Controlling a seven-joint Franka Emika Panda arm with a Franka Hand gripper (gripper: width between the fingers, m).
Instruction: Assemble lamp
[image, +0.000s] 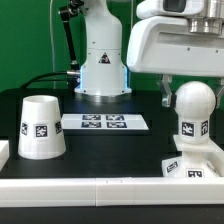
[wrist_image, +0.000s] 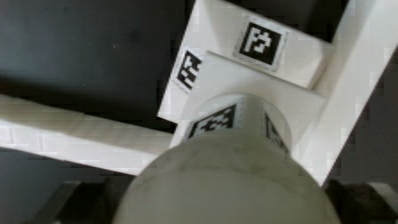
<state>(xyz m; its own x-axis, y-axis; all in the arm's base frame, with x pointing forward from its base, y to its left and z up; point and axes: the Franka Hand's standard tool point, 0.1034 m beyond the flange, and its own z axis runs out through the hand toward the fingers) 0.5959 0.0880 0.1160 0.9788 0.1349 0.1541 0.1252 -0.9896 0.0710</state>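
**Q:** What is seen on the tabletop (image: 110, 150), from the exterior view's left to its right?

**A:** Near the front left corner the shade (image: 42, 128) is seen, stood on its wide end, with a square tag on its side. At the middle the marker board (image: 105, 123) is laid flat. Behind it, at the back edge, the pedestal (image: 103, 65) is seen. Near the front right corner the base (image: 190, 167) is set, just beside the white rail (image: 100, 190) that runs along the front edge. The bulb (image: 192, 118) is stood upright on the base, round top up.

**Q:** How is the gripper placed, and is anything held?

**A:** The gripper (image: 191, 92) is hung over the bulb, well apart from the shade. Its fingers (image: 165, 93) are spread wide, and the bulb's round top is seen between them. In the wrist view the bulb is seen from above, filling the space between the dark fingers, with the base's tagged faces beyond it. The fingers are pressed on the bulb.
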